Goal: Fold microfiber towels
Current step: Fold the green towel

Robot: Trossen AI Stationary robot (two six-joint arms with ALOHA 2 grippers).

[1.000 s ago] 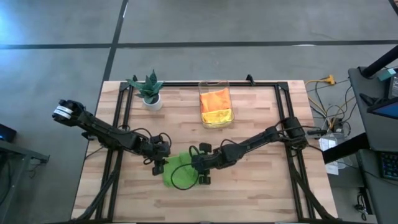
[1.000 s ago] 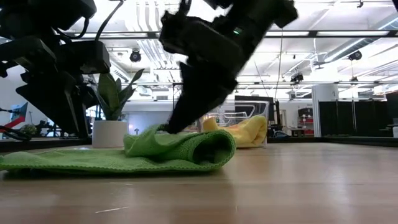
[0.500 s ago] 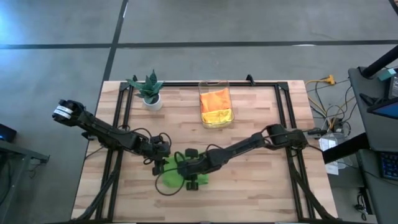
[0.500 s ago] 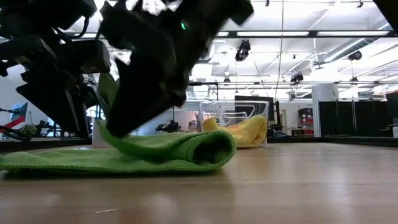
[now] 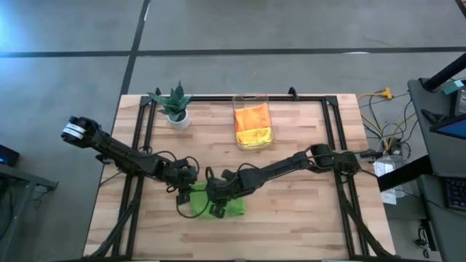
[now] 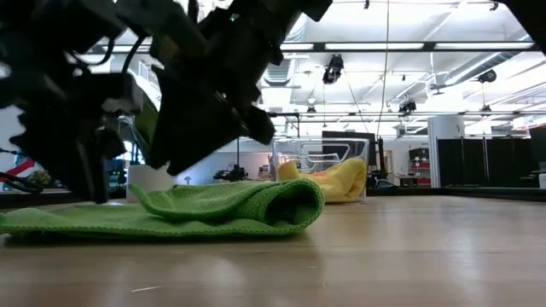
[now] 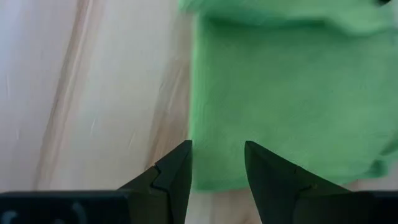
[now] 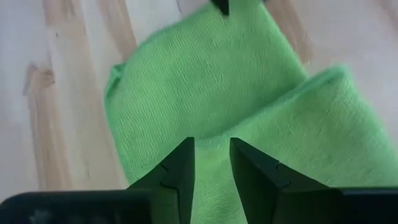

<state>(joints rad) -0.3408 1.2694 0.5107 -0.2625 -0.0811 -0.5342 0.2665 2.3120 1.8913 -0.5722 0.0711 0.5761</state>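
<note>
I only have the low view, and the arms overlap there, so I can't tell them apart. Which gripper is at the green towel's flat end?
Observer: The left gripper. It sits open over the edge of the lime green towel and grips nothing.
Operator: And the other one?
Observer: The right gripper is over the towel's raised fold, reaching in from the right side of the table.
Operator: I see only yellow in the bin.
Observer: From above, the clear plastic bin also holds an orange towel, on the far side of the yellow towel.
</note>
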